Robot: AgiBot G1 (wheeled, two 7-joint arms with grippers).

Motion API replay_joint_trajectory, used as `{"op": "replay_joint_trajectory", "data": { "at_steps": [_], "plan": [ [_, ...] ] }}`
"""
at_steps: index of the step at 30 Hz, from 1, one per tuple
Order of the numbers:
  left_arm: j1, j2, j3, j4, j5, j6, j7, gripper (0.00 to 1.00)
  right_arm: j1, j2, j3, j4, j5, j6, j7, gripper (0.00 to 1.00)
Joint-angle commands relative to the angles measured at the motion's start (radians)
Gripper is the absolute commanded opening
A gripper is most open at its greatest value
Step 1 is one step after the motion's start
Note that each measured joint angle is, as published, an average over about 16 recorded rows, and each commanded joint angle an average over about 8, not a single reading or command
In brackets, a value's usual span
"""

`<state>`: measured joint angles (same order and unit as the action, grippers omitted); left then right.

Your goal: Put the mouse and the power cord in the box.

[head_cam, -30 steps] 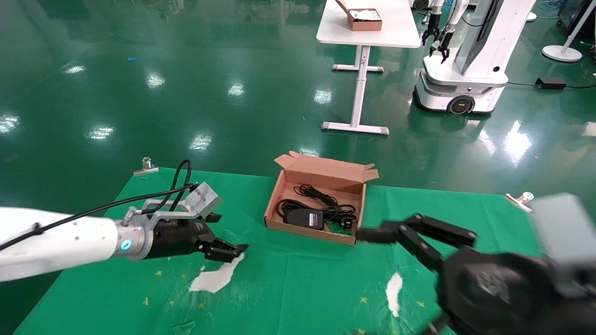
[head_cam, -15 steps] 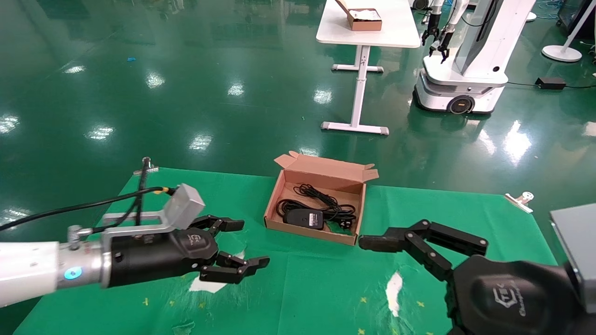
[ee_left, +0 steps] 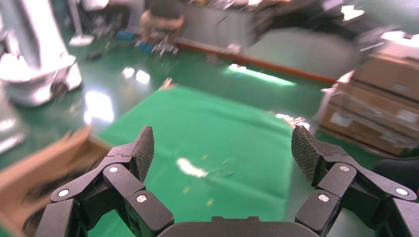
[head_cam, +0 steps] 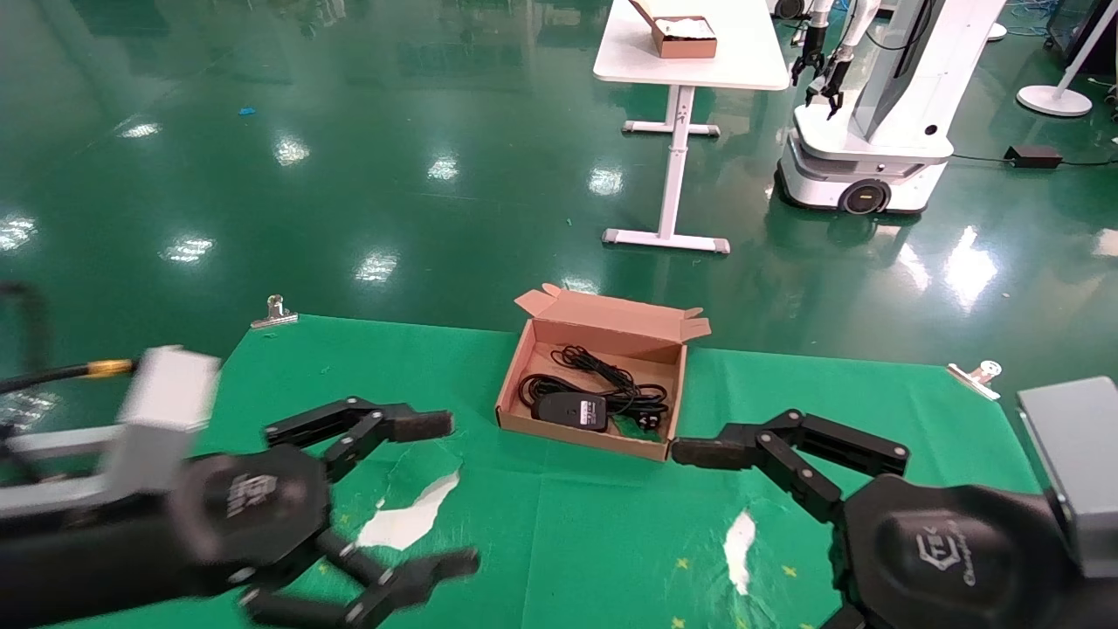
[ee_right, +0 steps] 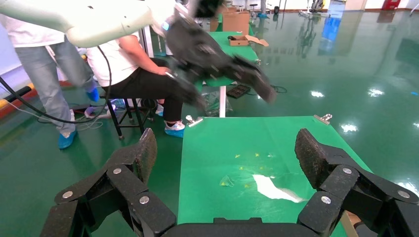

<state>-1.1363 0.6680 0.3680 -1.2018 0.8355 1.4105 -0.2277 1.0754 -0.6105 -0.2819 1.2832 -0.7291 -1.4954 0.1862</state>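
Left pincer (head_cam: 441, 489): spread wide, empty.
Right pincer (ee_right: 225, 153): wide, empty.
Risk: knocking the box (head_cam: 524, 362), spilling the power cord (head_cam: 603, 376).

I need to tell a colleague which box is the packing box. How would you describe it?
On the green cloth covering the near table, the box sits at the middle of the far edge, lid flap open, black cables inside. Unlike the smaller brown box on the distant white table, it holds no white material.

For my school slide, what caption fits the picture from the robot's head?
Mouse and power cord lie in the box; both open end effectors, left and right, hover nearby.
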Motion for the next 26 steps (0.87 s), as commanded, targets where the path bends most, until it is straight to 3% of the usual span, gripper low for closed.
{"op": "replay_joint_trajectory", "data": {
  "at_steps": [1,10,26],
  "plan": [
    [0.028,-0.026,-0.04,-0.037,-0.047,0.038,0.018,1.0,0.0,0.0,0.0,0.0,0.0,0.0,0.0,1.0],
    [0.087,-0.079,-0.125,-0.116,-0.149,0.12,0.05,1.0,-0.001,0.002,0.001,0.001,0.002,-0.001,0.0,1.0],
    [0.07,-0.064,-0.1,-0.092,-0.118,0.096,0.043,1.0,-0.001,0.001,0.0,0.0,0.001,-0.001,0.0,1.0]
  ]
}}
